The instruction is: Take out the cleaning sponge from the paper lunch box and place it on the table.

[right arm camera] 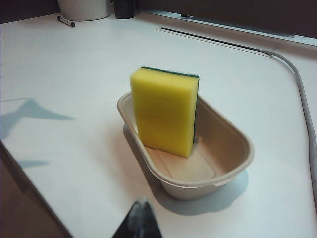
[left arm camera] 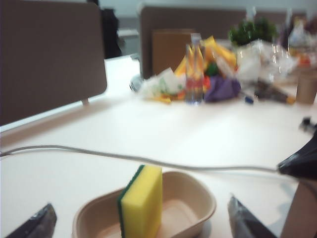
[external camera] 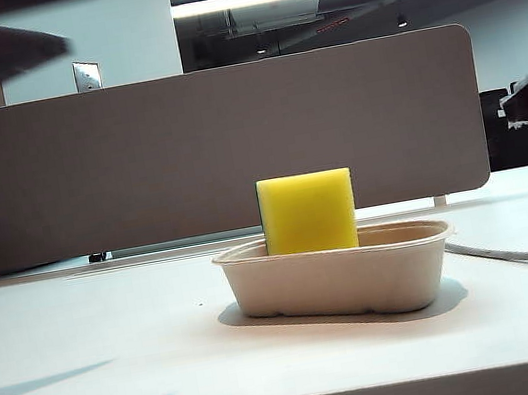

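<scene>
One cleaning sponge (external camera: pixel 308 212) stands upright, long axis vertical, in the paper lunch box (external camera: pixel 339 280). Left gripper (left arm camera: pixel 141 223) spread wide, empty, above the box; right gripper (right arm camera: pixel 140 220) near it, shut.

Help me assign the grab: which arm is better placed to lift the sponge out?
Left, probably. The left gripper is open, its fingertips still well away from the cleaning sponge standing in the paper lunch box. The right gripper shows only one tip.

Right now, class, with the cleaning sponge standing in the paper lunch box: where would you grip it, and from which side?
Grip the cleaning sponge by its upper half, which stands clear above the paper lunch box rim. Come from above, closing on the broad yellow face and the green-backed face. The open left end effector is not yet around it; the right end effector sits farther back.
</scene>
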Tool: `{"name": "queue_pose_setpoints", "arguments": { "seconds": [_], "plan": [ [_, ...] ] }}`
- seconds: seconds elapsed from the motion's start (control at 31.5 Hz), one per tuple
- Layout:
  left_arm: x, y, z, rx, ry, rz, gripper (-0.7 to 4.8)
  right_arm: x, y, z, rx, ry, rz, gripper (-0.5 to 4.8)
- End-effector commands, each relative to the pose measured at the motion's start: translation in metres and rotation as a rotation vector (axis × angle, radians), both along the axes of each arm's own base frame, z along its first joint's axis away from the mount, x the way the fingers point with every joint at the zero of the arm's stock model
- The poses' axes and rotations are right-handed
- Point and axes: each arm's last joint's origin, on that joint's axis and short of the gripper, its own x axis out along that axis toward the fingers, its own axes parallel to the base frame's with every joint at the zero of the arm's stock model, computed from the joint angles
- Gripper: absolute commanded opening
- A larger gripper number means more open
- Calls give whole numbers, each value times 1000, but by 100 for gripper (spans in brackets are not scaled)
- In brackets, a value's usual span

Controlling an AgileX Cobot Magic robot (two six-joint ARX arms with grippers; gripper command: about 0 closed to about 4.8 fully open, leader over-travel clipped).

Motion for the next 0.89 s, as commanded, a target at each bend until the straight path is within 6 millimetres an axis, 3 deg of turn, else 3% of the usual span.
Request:
{"name": "queue_pose_setpoints", "arguments": {
  "seconds": [0.03, 0.29, 0.54, 0.7, 0.83, 0.89],
  "plan": [
    [20, -15, 3, 15, -33, 16, 471, 0, 0, 2, 10, -11, 1, -5],
    [82, -67, -9, 92, 64, -5, 472, 0, 0, 2, 10, -11, 0, -5],
    [124, -107, -36, 201, 208, -76, 470, 0, 0, 2, 10, -11, 0, -5],
    [138, -118, -57, 304, 337, -75, 466, 0, 0, 2, 11, -11, 1, -5],
    [137, -118, -67, 372, 425, -77, 448, 0, 0, 2, 10, -11, 1, -5],
    [137, -117, -68, 381, 437, -76, 371, 0, 0, 2, 10, -11, 0, -5]
  ]
}}
